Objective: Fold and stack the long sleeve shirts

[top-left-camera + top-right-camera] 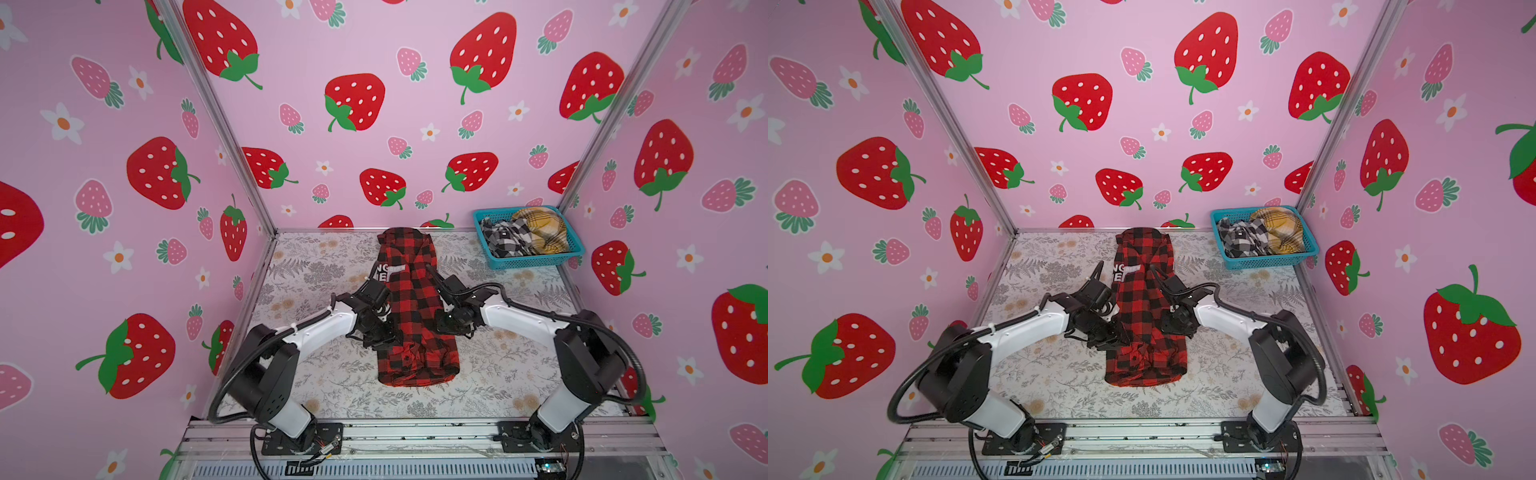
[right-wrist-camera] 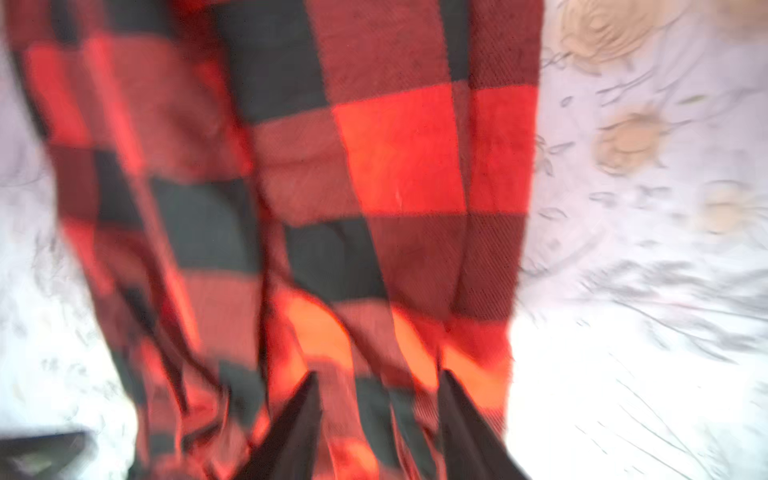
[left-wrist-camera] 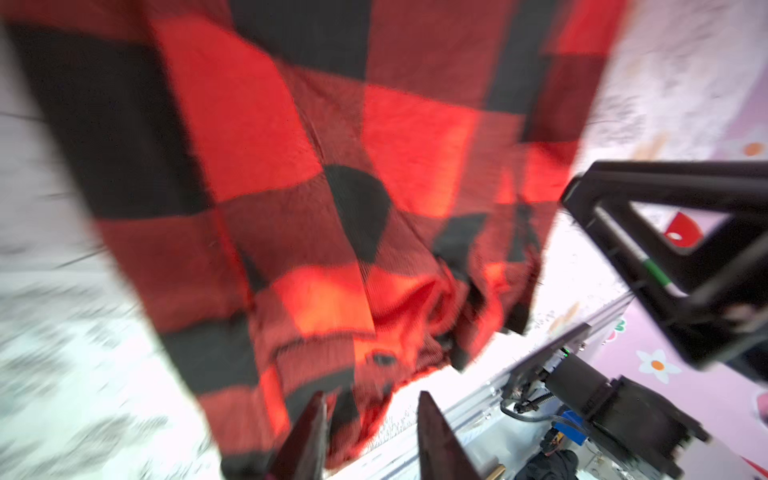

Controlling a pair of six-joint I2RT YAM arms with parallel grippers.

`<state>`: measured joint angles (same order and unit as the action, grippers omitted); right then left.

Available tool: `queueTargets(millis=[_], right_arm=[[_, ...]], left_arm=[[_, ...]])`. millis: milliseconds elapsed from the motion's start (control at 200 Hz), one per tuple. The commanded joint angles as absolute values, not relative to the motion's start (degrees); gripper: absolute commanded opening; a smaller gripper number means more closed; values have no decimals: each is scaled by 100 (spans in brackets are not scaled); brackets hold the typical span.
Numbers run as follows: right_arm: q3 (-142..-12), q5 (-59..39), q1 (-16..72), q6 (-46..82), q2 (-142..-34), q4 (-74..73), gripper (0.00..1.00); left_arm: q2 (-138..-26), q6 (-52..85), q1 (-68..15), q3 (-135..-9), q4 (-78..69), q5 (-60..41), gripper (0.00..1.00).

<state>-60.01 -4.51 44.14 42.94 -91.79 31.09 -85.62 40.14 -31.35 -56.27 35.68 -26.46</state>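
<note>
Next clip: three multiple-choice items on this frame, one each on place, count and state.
1. Where does the basket stand? A far right corner of the table; B near left corner; C centre.
2. Shirts in the basket? A one; B two; C three.
3. The red checked shirt is: A hanging; B crumpled in the basket; C lying on the table as a long strip.
Answers: A, it sits by the back wall at right; B, a black-and-white shirt and a yellow shirt; C, it rests mid-table.

Robot lab booth, strawberry-print walls (image 1: 415, 124), aluminium frame (image 1: 220, 120), floral tabletop (image 1: 332, 374)
</note>
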Motion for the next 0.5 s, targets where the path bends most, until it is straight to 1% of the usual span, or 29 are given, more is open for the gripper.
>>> queueTargets(millis=[0,45,130,215,370,495], right_arm=[[-5492,-507,4418,4339,-8598,3532,62],[-5236,-776,4404,4400,-8438,3441,64],[-4779,-1193,4412,4573,-8228,3177,65],[-4332,-1472,4407,4797,-8077,2930,65],[-3767,-1758,4396,5042,-7938,2443,65],[-3531,-1885,4395,5189,-7963,2130,62]], left_arm=[[-8028,3991,-2752,-5317,4464,-2615,41],[-7819,4038,-2534,-5065,4515,-2834,42],[-7497,4176,-2174,-4600,4483,-3172,47],[-7342,4304,-2045,-4241,4332,-3349,52],[-7549,4704,-2045,-3741,3462,-3806,52],[-7904,4795,-2047,-3646,3119,-3769,51]])
